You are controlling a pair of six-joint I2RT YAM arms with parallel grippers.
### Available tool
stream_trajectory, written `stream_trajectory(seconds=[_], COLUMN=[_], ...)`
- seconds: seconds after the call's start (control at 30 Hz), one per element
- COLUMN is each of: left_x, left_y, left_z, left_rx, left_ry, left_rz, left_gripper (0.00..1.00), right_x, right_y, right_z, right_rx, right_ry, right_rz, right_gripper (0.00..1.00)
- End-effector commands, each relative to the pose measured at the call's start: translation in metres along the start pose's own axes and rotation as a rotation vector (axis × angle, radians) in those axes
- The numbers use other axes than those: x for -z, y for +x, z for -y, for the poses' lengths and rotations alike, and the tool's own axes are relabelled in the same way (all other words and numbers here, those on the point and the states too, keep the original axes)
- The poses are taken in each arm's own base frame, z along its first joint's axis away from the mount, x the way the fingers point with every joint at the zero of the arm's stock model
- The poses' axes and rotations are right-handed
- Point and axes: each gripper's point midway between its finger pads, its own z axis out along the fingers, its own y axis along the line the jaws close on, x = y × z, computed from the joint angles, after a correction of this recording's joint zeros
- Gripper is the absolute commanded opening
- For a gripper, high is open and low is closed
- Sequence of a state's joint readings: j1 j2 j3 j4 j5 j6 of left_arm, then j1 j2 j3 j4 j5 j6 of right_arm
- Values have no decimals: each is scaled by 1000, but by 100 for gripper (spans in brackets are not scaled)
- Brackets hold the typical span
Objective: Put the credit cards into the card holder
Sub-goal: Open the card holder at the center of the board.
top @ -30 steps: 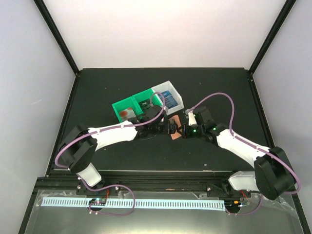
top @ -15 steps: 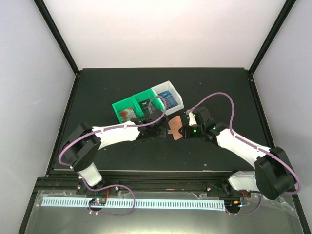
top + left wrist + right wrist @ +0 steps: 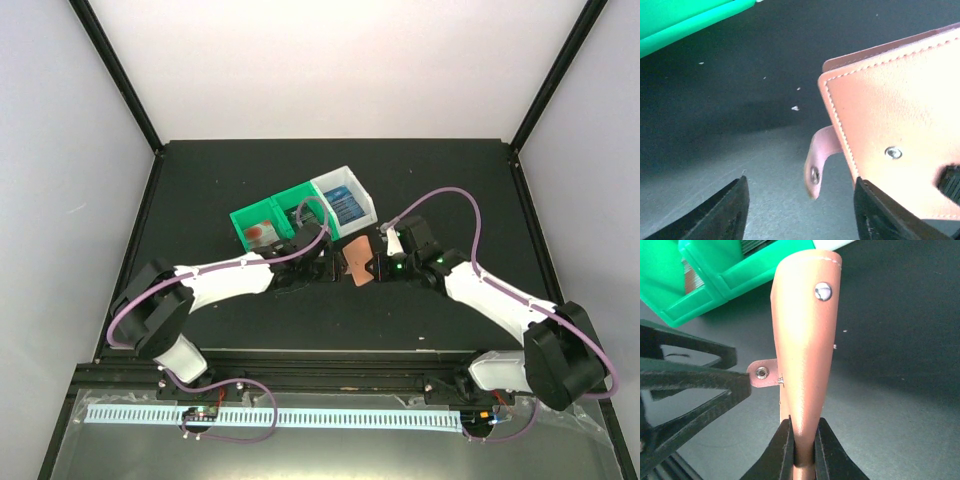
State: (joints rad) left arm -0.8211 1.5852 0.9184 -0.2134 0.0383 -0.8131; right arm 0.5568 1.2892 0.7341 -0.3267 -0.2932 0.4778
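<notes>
Two black fingers of the right gripper are pressed together on one edge of the salmon-brown, leather-like folding card holder, and their tips hide that edge. The holder is seen edge-on there, folded, over the dark table. Its inner pockets are out of sight in every view. A small snap tab with a metal stud sticks out from its side, and a second stud shows on the outer face.

The left gripper has its jaws apart just beside the holder, with the tab between the fingers. The finger nearer the holder overlaps the leather, but it is cut off by the picture's lower edge, so contact cannot be told.

From above, both grippers and the holder meet near the table's middle, just in front of the green plastic bin and the white plastic bin. The thin rectangular credit cards lie in the bins, bluish in the white one and white with red in the green. Their print is too small to read.
</notes>
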Motion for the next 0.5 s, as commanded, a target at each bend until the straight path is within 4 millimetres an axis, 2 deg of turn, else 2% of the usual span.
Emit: stream_trajectory(seconds=[0.0,0.17,0.37,0.47], left_x=[0,-5,-5,-5], left_y=[-6,2,1,0], left_z=[17,16,15,20], left_rx=[45,61,66,67], left_ry=[129,165,172,197], left_rz=[-4,-33,-28,-37], left_gripper=[55,41,25,13], right_x=[14,15,15,15], right_y=[-17,-14,-14,-11], right_z=[-27,-30,-39,-42], right_rx=[30,29,25,24], right_ry=[-99,-117,-165,-191], right_rz=[44,30,19,4], right_gripper=[1,1,1,1])
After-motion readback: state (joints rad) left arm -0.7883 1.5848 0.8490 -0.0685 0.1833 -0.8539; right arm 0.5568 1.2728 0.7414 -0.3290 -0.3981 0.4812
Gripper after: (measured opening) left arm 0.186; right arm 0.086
